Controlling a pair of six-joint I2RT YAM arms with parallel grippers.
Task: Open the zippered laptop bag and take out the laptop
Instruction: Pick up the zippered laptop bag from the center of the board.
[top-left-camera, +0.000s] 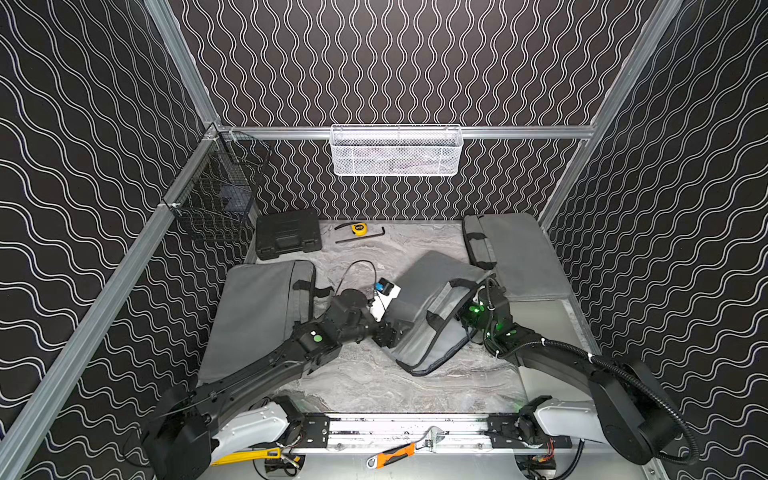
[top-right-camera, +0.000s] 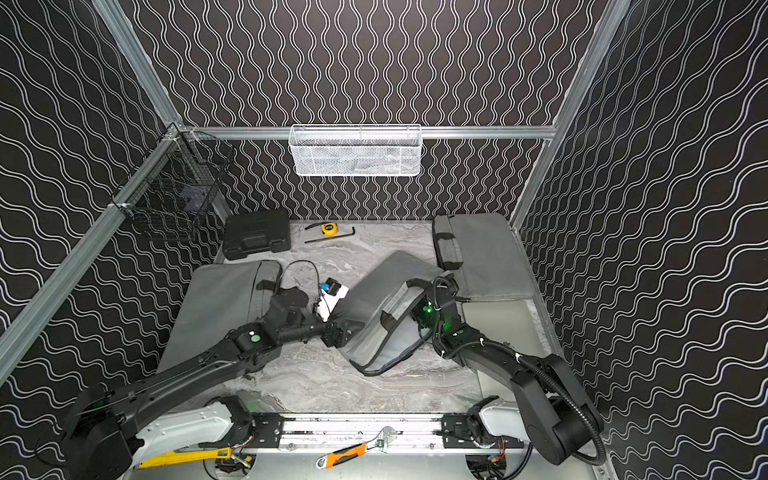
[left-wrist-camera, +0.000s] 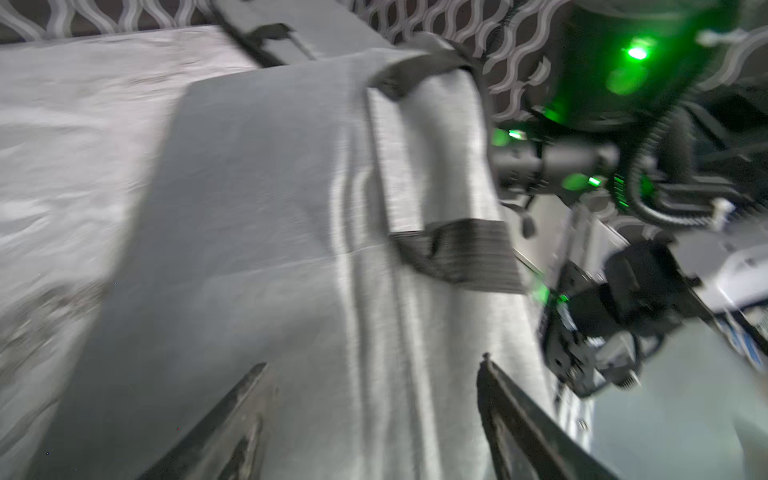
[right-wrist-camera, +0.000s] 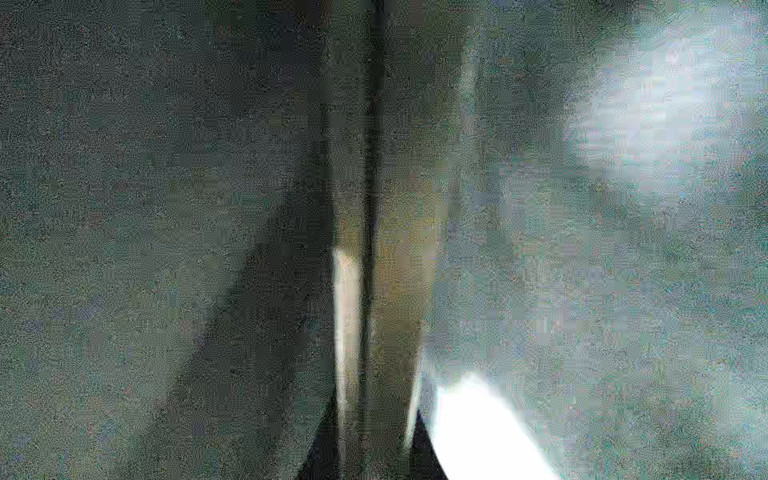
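A grey zippered laptop bag (top-left-camera: 432, 307) (top-right-camera: 382, 311) lies tilted mid-table, black zip edge along its near side. My left gripper (top-left-camera: 388, 334) (left-wrist-camera: 370, 374) stands open over the bag's left corner, with grey fabric showing between its fingers (left-wrist-camera: 245, 399) and nothing pinched. My right gripper (top-left-camera: 462, 318) (right-wrist-camera: 368, 249) sits at the bag's right edge by a black handle (top-left-camera: 463, 283). Its fingers are pressed together in a dark, blurred wrist view, and I cannot tell whether any fabric is caught there. The laptop is hidden.
Two more grey bags lie on the table, one under my left arm (top-left-camera: 253, 316) and one at the back right (top-left-camera: 519, 253). At the back are a black case (top-left-camera: 288, 233), a tape measure (top-left-camera: 358, 227) and a hex key (top-left-camera: 361, 237). A wrench (top-left-camera: 399, 451) lies on the front rail.
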